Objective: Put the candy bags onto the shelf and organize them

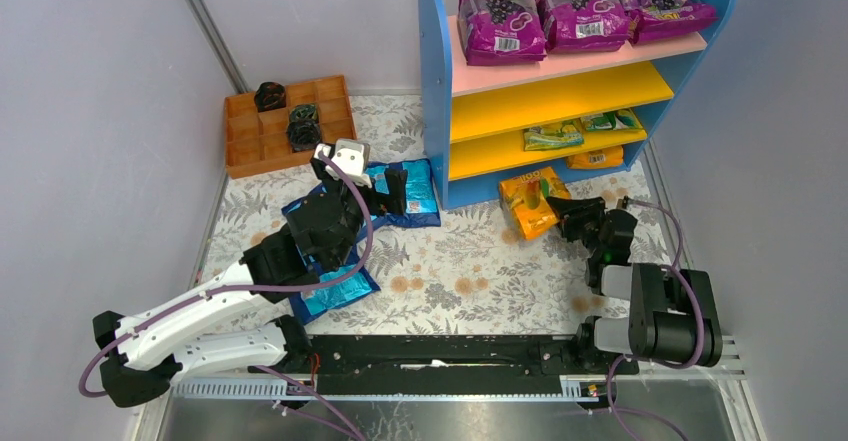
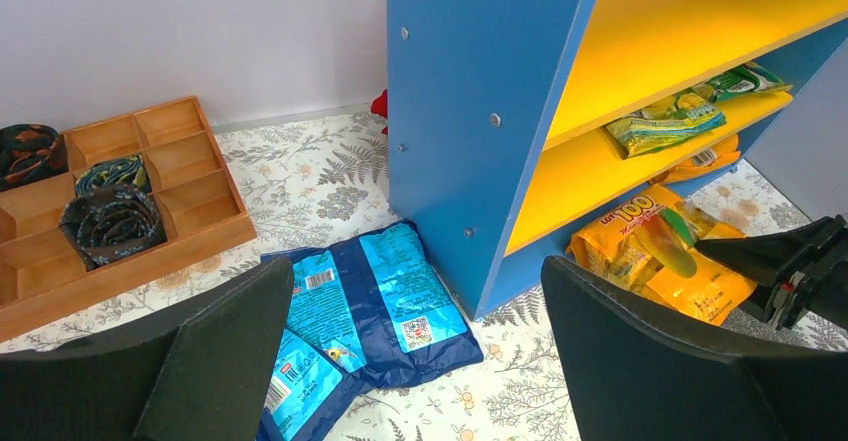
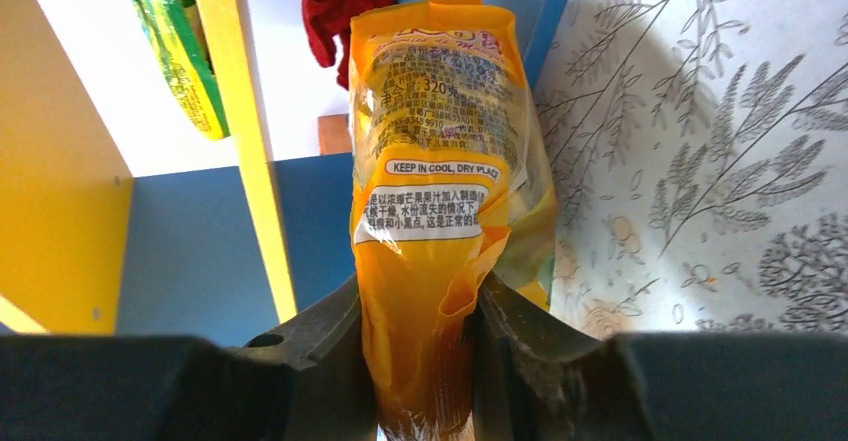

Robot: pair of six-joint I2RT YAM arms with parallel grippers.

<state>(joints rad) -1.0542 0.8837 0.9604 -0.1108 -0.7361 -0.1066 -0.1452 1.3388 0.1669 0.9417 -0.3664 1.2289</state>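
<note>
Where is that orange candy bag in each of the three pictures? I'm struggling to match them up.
Top external: orange bag right of centre, in front of the shelf.
Left wrist: orange bag at lower right, beside the shelf's bottom board.
Right wrist: orange bag dead centre, pinched in the right gripper.
Shared landmark: the shelf's blue side panel.

The middle yellow board [image 1: 560,96] is bare and open at its front. Purple bags [image 1: 580,11] fill the pink board [image 1: 590,64], and green-yellow bags [image 1: 553,136] occupy the lower board [image 1: 490,156]. An orange bag [image 1: 525,201] stands on the tabletop [image 1: 450,261] before the shelf's foot. Blue bags [image 1: 410,189] lie just beside the left panel [image 1: 435,91].
</note>
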